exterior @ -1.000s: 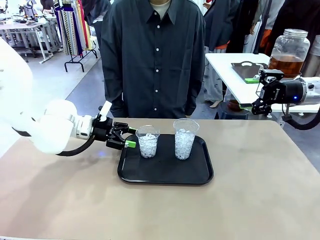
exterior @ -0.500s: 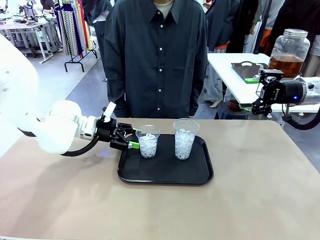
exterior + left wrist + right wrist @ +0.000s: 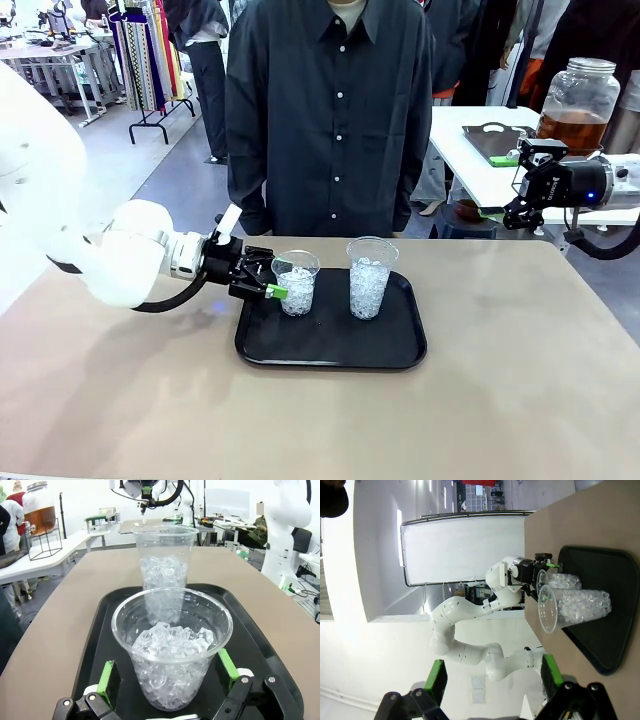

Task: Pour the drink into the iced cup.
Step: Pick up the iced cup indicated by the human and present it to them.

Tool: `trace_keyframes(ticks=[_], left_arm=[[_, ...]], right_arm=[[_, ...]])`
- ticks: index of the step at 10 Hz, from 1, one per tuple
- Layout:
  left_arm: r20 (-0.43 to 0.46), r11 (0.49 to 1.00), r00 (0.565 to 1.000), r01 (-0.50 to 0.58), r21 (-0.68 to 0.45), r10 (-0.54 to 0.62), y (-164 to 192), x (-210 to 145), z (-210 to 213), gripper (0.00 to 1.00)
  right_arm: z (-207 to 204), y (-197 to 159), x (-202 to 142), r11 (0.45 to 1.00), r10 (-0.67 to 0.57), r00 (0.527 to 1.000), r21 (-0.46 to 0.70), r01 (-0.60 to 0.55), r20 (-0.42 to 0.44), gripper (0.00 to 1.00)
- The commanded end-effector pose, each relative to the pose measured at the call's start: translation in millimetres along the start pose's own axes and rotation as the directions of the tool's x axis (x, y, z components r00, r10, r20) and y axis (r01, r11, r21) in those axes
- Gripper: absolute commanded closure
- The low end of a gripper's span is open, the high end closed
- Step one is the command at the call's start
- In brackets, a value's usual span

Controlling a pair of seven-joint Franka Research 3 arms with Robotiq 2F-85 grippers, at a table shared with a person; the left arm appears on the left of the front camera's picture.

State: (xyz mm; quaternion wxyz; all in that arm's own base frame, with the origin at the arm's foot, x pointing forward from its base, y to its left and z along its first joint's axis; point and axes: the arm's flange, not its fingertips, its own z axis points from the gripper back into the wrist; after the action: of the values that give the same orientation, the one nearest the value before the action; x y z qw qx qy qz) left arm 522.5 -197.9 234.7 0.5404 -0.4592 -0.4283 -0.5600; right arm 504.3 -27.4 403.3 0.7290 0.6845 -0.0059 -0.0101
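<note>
The left gripper [image 3: 277, 279] lies low and level over the far-left corner of a black tray [image 3: 330, 352]. Its two green-padded fingers [image 3: 107, 679] are spread wide, one on each side of the shorter iced cup [image 3: 296, 283]. In the left wrist view a thin gap shows between each pad and the clear plastic wall, so the cup stands between the fingers unclamped, crushed ice filling most of it. Straight beyond the fingertips, on the same tray, stands the taller iced cup [image 3: 369, 277], near the shorter one but not touching it. A person in a dark button shirt [image 3: 330, 110] stands across the table, beyond the gripper's far finger.

The right gripper [image 3: 508, 192] hangs in the air off the table's far-right corner, fingers apart with nothing between them, pointing towards the tray well ahead of it. Behind and above its wrist is a large glass jar [image 3: 583, 92] with a silver lid. The amber drink [image 3: 570, 130] sits in the jar's lower part, well apart from both grippers.
</note>
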Motion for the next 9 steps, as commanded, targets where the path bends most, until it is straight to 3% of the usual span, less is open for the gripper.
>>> trace_keyframes(ticks=[1,9], left_arm=[[0.011,1.000,1.000,-0.018,0.019,0.018,0.4,3.2,-10.6,0.00],[-0.007,0.998,0.998,-0.059,0.019,0.059,2.8,7.6,-35.0,0.00]], right_arm=[[0.1,0.8,0.0,1.000,0.003,1.000,0.000,-0.003,0.001,0.00],[0.1,0.8,0.0,1.000,0.003,1.000,0.000,-0.003,0.001,0.00]])
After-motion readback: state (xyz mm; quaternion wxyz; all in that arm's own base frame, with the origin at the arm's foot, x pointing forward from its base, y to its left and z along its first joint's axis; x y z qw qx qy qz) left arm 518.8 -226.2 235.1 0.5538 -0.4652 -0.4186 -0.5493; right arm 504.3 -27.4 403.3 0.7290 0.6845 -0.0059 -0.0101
